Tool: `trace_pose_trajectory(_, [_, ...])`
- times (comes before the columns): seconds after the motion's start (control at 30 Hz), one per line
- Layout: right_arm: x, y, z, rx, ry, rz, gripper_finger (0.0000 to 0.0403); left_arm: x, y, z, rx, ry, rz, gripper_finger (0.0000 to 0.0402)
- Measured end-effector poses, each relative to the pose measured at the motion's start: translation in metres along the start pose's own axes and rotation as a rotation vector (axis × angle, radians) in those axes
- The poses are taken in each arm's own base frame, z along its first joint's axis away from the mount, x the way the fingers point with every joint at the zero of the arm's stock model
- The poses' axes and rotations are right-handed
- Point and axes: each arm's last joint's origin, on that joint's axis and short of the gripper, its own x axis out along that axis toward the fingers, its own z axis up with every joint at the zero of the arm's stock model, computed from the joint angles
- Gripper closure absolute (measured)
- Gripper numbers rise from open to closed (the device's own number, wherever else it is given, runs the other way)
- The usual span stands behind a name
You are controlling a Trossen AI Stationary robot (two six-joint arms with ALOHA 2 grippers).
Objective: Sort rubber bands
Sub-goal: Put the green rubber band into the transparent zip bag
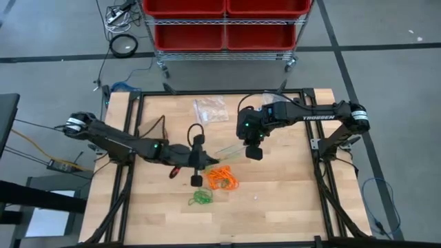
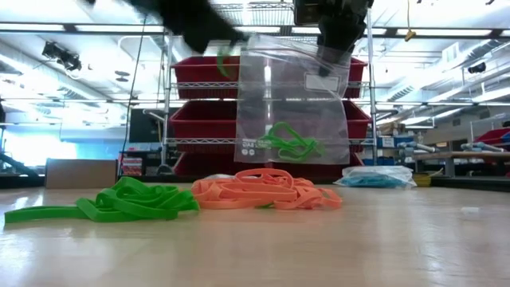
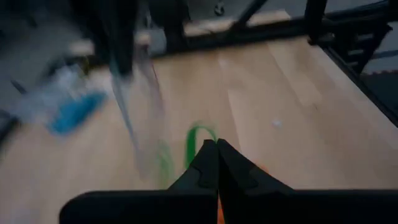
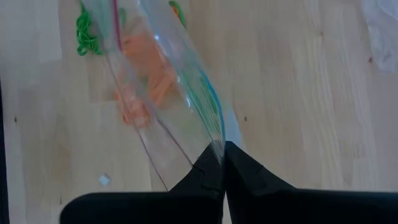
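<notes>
Holding a clear plastic bag (image 4: 168, 81) up off the table, the right gripper (image 4: 222, 152) pinches the bag's edge between its closed fingers. In the low view the bag (image 2: 291, 108) hangs in the upper middle of the frame, and a few green rubber bands (image 2: 291, 143) sit inside it near the bottom.

The left gripper (image 3: 216, 149) is closed too. In the left wrist view a thin green band (image 3: 198, 140) shows right by its tips, near the bottom middle of the frame, but I cannot tell if the fingers pinch it. In the high view this gripper (image 1: 198, 172) sits in the middle of the frame, just left of the orange pile.

The orange rubber bands (image 1: 224, 179) lie in a clump on the wooden table (image 1: 289, 200), a bit below the middle of the high view. A small green clump (image 1: 201, 198) lies near them, lower and to the left. In the low view the green pile (image 2: 119, 203) is at the lower left and the orange pile (image 2: 267, 191) is in the lower middle, and the two almost touch.

Another clear bag (image 1: 211, 110) lies flat on the table near the upper middle of the high view. In the low view a bag with blue bands (image 2: 374, 179) rests on the table at the right. Red bins (image 1: 224, 21) on a wire rack stand past the table at the top of the high view.
</notes>
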Motion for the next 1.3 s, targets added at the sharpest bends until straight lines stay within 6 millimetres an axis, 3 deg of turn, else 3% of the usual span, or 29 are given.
trace_pose_trajectory(0.2, [0.000,0.001,0.002,0.005,-0.016,0.003,0.0403,-0.012,0.006,0.061,0.148,-0.126,0.051,0.0401])
trace_pose_trajectory(0.3, [0.000,0.002,0.002,0.007,-0.021,0.005,0.0403,-0.008,0.019,0.072,0.181,-0.135,0.096,0.0401])
trace_pose_trajectory(0.43, [0.000,0.003,0.002,0.004,-0.024,0.006,0.0403,0.001,0.039,0.074,0.163,-0.147,0.074,0.0401])
trace_pose_trajectory(0.53, [0.000,0.003,0.003,-0.003,-0.028,0.007,0.0403,0.016,0.047,0.065,0.143,-0.108,0.042,0.0401])
trace_pose_trajectory(0.87, [0.000,0.003,0.003,-0.012,-0.033,0.007,0.0403,0.054,0.048,0.039,0.144,-0.022,-0.011,0.0401])
trace_pose_trajectory(1.3, [0.000,0.003,0.003,-0.008,-0.036,0.008,0.0403,0.056,0.050,0.037,0.212,-0.003,0.051,0.0401])
